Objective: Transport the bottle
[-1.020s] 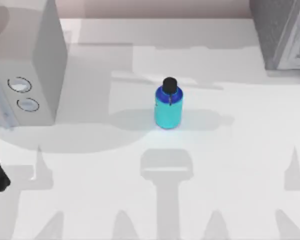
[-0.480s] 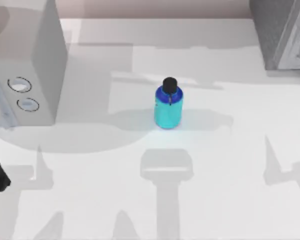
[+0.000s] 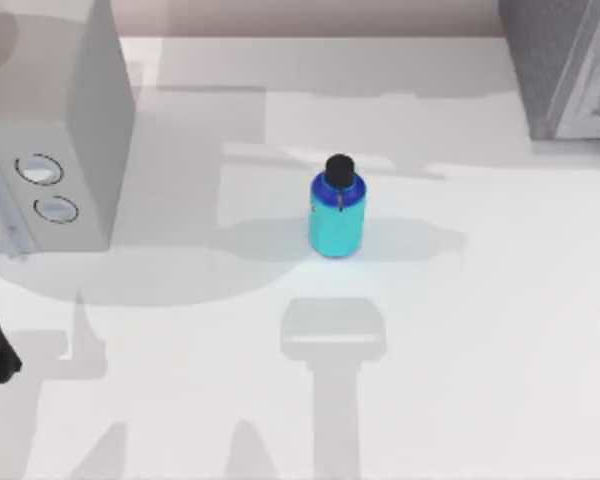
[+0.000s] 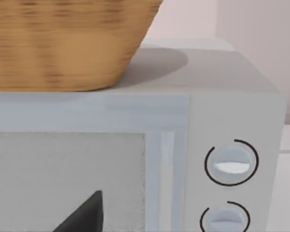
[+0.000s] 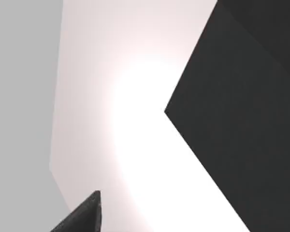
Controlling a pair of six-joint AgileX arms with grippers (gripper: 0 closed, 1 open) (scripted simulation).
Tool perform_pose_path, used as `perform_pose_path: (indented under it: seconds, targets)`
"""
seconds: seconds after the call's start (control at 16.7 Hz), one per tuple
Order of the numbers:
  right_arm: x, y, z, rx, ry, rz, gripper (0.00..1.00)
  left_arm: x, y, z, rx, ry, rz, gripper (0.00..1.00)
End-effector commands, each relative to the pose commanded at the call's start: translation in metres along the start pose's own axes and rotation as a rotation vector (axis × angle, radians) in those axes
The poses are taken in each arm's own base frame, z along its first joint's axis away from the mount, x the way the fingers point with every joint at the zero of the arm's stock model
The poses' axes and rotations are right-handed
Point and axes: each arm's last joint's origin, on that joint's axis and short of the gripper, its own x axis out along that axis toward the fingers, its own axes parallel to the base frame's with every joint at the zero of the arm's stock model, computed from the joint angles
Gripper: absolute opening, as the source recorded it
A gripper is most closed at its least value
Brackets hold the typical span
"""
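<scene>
On white table (image 3: 460,330), bottle (image 3: 336,215) stands upright beside microwave (image 3: 55,130).

White table (image 3: 480,330), grey microwave (image 3: 50,150) at left — pale pink wall (image 3: 310,18)

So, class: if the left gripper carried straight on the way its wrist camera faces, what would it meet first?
Most likely the microwave, around its door beside the two round knobs, below the wicker basket sitting on top. How far off it is cannot be judged.
</scene>
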Motion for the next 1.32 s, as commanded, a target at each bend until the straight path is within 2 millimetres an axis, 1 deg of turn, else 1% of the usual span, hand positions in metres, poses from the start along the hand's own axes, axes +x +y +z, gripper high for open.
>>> perform_pose_path:
  seconds: [0.06,0.12,0.18,0.24,0.3,0.36,0.42,0.48,0.54,0.6,0.66,0.72,0.78,0.84,0.9,0.96,1.02,1.08,1.14,1.2,1.32]
  targets:
    - [-0.002,0.011,0.033,0.150,-0.028,0.074,1.00,0.000,0.000,0.000,0.000,0.000,0.000,1.00]
    - [-0.006,0.016,0.070,0.315,-0.052,0.148,1.00,0.000,0.000,0.000,0.000,0.000,0.000,1.00]
    - [-0.010,0.014,0.106,0.486,-0.073,0.217,1.00,0.000,0.000,0.000,0.000,0.000,0.000,1.00]
    - [-0.014,0.005,0.144,0.671,-0.089,0.282,1.00,0.000,0.000,0.000,0.000,0.000,0.000,1.00]
    - [-0.016,-0.013,0.179,0.861,-0.101,0.342,1.00,0.000,0.000,0.000,0.000,0.000,0.000,1.00]
    - [-0.016,-0.038,0.212,1.059,-0.108,0.397,1.00,0.000,0.000,0.000,0.000,0.000,0.000,1.00]
    - [-0.014,-0.070,0.241,1.262,-0.113,0.445,1.00,0.000,0.000,0.000,0.000,0.000,0.000,1.00]
    - [-0.009,-0.108,0.263,1.470,-0.113,0.487,1.00,0.000,0.000,0.000,0.000,0.000,0.000,1.00]
    - [-0.001,-0.151,0.279,1.680,-0.112,0.522,1.00,0.000,0.000,0.000,0.000,0.000,0.000,1.00]
    - [0.010,-0.196,0.286,1.891,-0.108,0.551,1.00,0.000,0.000,0.000,0.000,0.000,0.000,1.00]
    - [0.023,-0.243,0.286,2.103,-0.105,0.571,1.00,0.000,0.000,0.000,0.000,0.000,0.000,1.00]
    - [0.038,-0.289,0.277,2.311,-0.101,0.586,1.00,0.000,0.000,0.000,0.000,0.000,0.000,1.00]
    - [0.054,-0.334,0.260,2.520,-0.101,0.591,1.00,0.000,0.000,0.000,0.000,0.000,0.000,1.00]
    - [0.070,-0.375,0.237,2.721,-0.102,0.592,1.00,0.000,0.000,0.000,0.000,0.000,0.000,1.00]
    - [0.086,-0.413,0.207,2.921,-0.110,0.584,1.00,0.000,0.000,0.000,0.000,0.000,0.000,1.00]
    - [0.100,-0.445,0.173,-3.063,0.122,-0.564,1.00,0.000,0.000,0.000,0.000,0.000,0.000,1.00]
    - [0.112,-0.472,0.135,-2.891,0.129,-0.485,1.00,0.000,0.000,0.000,0.000,0.000,0.000,1.00]
    - [0.122,-0.494,0.095,-2.727,0.141,-0.419,1.00,0.000,0.000,0.000,0.000,0.000,0.000,1.00]
    - [0.129,-0.512,0.052,-2.564,0.159,-0.357,1.00,0.000,0.000,0.000,0.000,0.000,0.000,1.00]
    - [0.132,-0.524,0.011,-2.412,0.182,-0.306,1.00,0.000,0.000,0.000,0.000,0.000,0.000,1.00]
    - [0.131,-0.537,-0.072,-2.119,0.239,-0.223,1.00,0.000,0.000,0.000,0.000,0.000,0.000,1.00]
